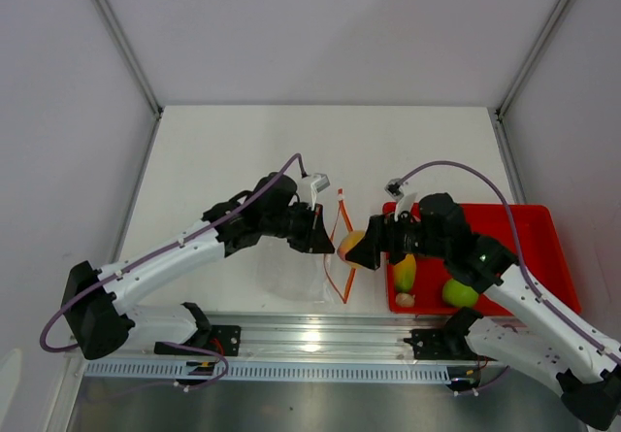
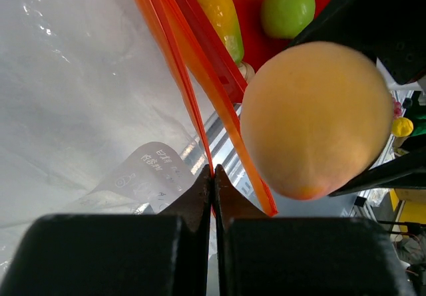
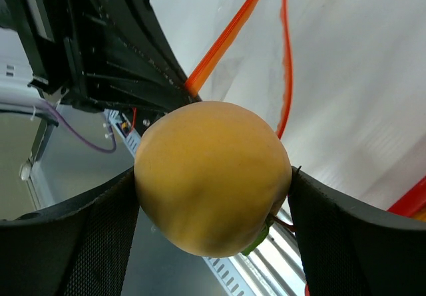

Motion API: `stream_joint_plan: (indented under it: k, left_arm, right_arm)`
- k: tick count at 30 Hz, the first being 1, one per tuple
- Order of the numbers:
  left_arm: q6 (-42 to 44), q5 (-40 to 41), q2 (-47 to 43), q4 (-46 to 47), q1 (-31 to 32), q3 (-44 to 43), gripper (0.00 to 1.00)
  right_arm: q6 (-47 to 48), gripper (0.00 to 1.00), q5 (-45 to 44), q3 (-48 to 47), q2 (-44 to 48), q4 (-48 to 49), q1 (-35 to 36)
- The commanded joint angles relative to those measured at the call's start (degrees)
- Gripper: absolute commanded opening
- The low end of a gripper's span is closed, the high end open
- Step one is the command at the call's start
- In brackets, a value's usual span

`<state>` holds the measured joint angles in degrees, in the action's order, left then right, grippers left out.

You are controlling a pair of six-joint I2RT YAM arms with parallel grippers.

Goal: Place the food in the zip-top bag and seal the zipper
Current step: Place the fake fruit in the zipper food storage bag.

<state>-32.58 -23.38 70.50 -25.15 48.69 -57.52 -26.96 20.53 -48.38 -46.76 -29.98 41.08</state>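
Note:
My right gripper point(image 1: 357, 249) is shut on a yellow-orange peach point(image 3: 213, 176) and holds it at the open mouth of the clear zip-top bag point(image 1: 301, 277). The peach also shows in the left wrist view point(image 2: 316, 120) and in the top view point(image 1: 349, 245). My left gripper point(image 1: 318, 233) is shut on one lip of the bag's red-orange zipper point(image 2: 190, 90) and holds it up, so the mouth point(image 1: 339, 243) gapes. On the red tray point(image 1: 524, 233) lie a yellow-green mango point(image 1: 405, 272), a green apple point(image 1: 459, 293) and a tiny beige piece point(image 1: 405, 299).
The red tray sits at the right, under my right arm. A metal rail point(image 1: 320, 335) runs along the table's near edge, just below the bag. White walls and frame posts close in the table's back and sides.

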Motion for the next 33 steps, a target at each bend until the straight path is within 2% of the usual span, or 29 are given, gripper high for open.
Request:
stream_joint_plan:
  k: [1, 9, 17, 20, 21, 23, 24, 25, 26, 27, 30, 33]
  left_arm:
    - [-0.6, -1.6, -1.3, -0.1, -0.5, -2.6, 0.01]
    - [-1.8, -3.0, -2.2, 0.6, -0.5, -2.8, 0.01]
    - [-3.8, -5.4, -3.8, 1.8, -0.5, -2.3, 0.01]
    - [-4.5, -6.4, -3.9, 2.6, -0.5, -1.8, 0.01]
    - [-4.8, -6.7, -3.9, 2.9, -0.5, -1.5, 0.01]
    - [-5.1, -7.0, -4.1, 3.3, -0.5, -0.8, 0.01]
    - [-5.1, -7.0, -4.3, 3.3, -0.5, -0.7, 0.0]
    - [-5.1, -6.9, -4.4, 3.2, -0.5, -0.7, 0.01]
    - [-5.1, -6.6, -4.5, 3.2, -0.5, -0.7, 0.01]
    - [-5.0, -6.6, -4.5, 3.1, -0.5, -0.3, 0.01]
    - [-5.1, -6.2, -4.5, 3.3, -0.5, 0.1, 0.01]
    - [-5.1, -6.0, -4.4, 3.5, -0.5, 0.6, 0.01]
  right_arm:
    - [1.2, 0.05, 0.6, 0.7, -0.8, 1.4, 2.3]
    - [1.5, 0.07, -5.0, 1.4, -4.4, 1.9, 7.7]
    - [3.0, 0.18, -15.4, -1.8, -10.3, -0.5, 11.8]
    - [3.6, 0.29, -15.6, -2.9, -11.9, 0.4, 12.2]
    - [3.6, 0.41, -15.7, -3.2, -12.0, 0.8, 12.3]
    - [3.8, 0.51, -15.0, -4.0, -12.6, 1.4, 12.3]
    - [3.8, 0.63, -14.8, -4.5, -12.6, 1.6, 12.3]
    - [3.7, 0.65, -14.7, -4.8, -12.3, 1.8, 12.4]
    - [3.7, 0.73, -14.6, -5.0, -12.1, 1.9, 12.4]
    - [3.6, 0.88, -14.6, -5.5, -11.9, 1.8, 12.4]
    - [3.5, 0.98, -13.9, -6.5, -10.8, 1.2, 12.4]
    - [2.9, 0.99, -13.9, -7.3, -9.1, -0.2, 12.4]
